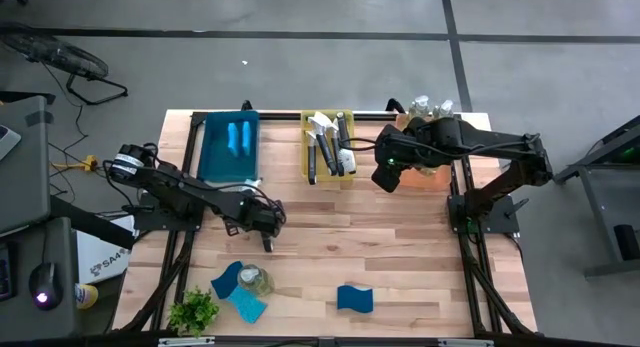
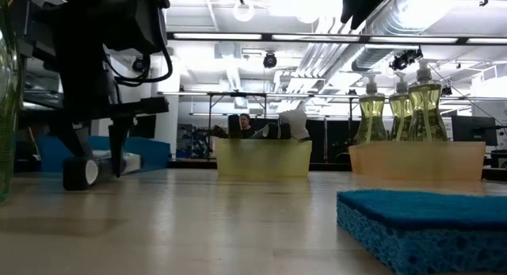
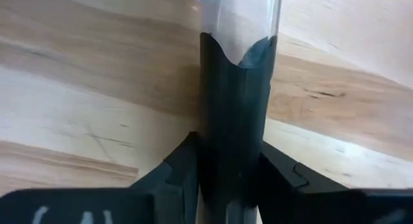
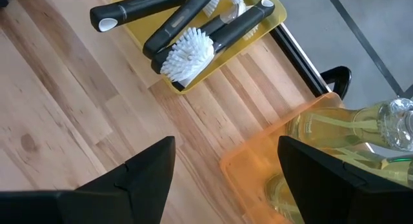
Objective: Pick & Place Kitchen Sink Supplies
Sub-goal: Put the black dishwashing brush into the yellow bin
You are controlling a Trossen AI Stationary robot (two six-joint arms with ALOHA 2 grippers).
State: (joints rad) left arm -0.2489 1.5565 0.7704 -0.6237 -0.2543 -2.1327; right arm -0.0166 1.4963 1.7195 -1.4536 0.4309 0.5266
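My left gripper [image 1: 265, 225] [image 3: 229, 169] is over the table's middle left, shut on a black-handled dish brush [image 3: 232, 101]. In the low view the brush's black butt end [image 2: 79, 173] sits right at the tabletop. My right gripper [image 1: 385, 177] [image 4: 226, 179] hangs open and empty over the wood between the yellow bin of brushes [image 1: 328, 147] [image 4: 193, 50] and the orange bin of bottles [image 1: 425, 152] [image 4: 335, 153]. Near the front edge lie a clear bottle [image 1: 256, 280] and blue sponges [image 1: 225, 280] [image 1: 248, 307] [image 1: 354, 298] [image 2: 428, 223]. My left gripper pinches the brush's black handle [image 3: 231, 140] between its two fingers [image 3: 184, 169], coming from above and pointing down. The handle runs on past the fingers to a pale part [image 3: 239, 17]. Whether the butt end [image 2: 79, 173] rests on the table or hangs just over it cannot be told.
A blue bin [image 1: 230, 147] with sponges stands at the far left. A small green plant [image 1: 193, 310] sits at the near left corner. Black frame rails [image 1: 462, 202] run along both sides of the table. Bare wood [image 1: 400, 257] lies between the grippers and the front edge.
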